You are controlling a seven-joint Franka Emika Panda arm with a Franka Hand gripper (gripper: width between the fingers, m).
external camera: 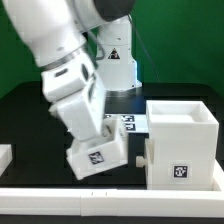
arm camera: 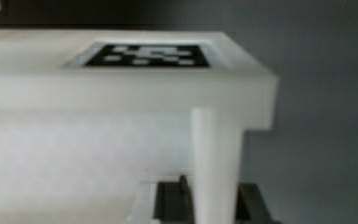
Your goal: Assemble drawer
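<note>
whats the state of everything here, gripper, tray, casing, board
gripper: shut on the small tray
small tray: held tilted, outside the casing
casing: upright on the table, open face up
marker board: lying flat behind the tray

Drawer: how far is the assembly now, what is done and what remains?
Done, it seems: a knob sticks out of the casing, so one tray may already be in. In hand: the gripper holds the second tray, tilted, on the exterior view's left of the casing, apart from it. Left: bring this tray to the casing and slide it in.
</note>
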